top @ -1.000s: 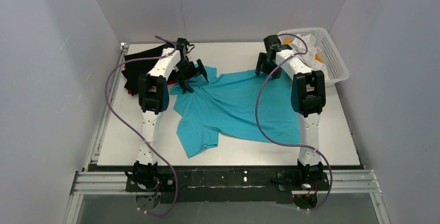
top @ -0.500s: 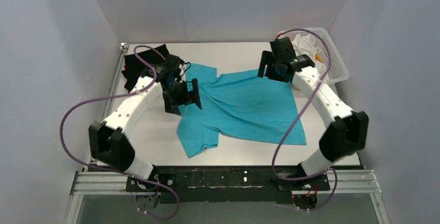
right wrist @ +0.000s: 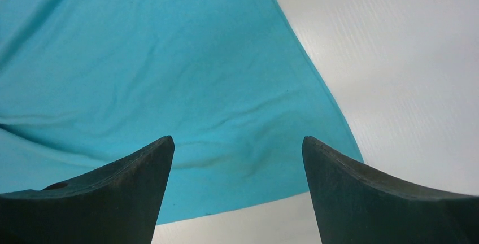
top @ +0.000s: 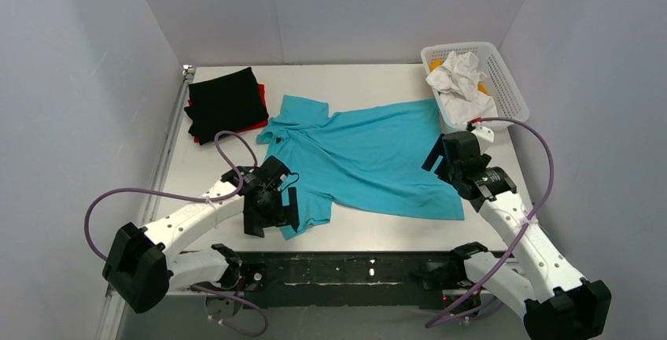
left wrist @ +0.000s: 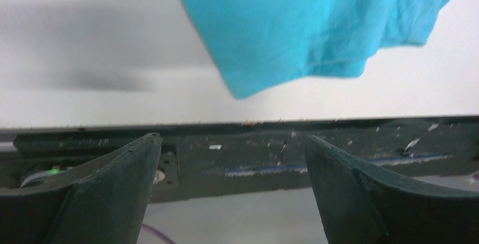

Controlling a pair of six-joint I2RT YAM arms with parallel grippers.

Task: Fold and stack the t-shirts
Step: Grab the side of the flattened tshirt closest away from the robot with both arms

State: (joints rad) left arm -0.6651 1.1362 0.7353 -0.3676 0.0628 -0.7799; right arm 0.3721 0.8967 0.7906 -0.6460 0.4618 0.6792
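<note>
A turquoise t-shirt [top: 370, 155] lies spread flat mid-table, collar to the left and hem to the right. A black folded t-shirt [top: 228, 102] rests on a red one [top: 262, 123] at the back left. My left gripper [top: 273, 226] hovers open over the near sleeve by the table's front edge. In the left wrist view the gripper [left wrist: 231, 137] is empty, with the sleeve [left wrist: 316, 24] beyond its fingers. My right gripper [top: 440, 168] is open over the shirt's right hem. The right wrist view shows the gripper [right wrist: 237, 138] empty above the hem corner [right wrist: 169, 74].
A white mesh basket [top: 510, 80] at the back right holds crumpled white cloth [top: 460, 80] and something orange [top: 434, 63]. A black rail [left wrist: 339, 148] runs along the table's near edge. Grey walls enclose the table on three sides.
Both arms have drawn back from the shirt's far edge to its near side. The left gripper went from the collar to the near sleeve, the right from the far corner to the hem.
</note>
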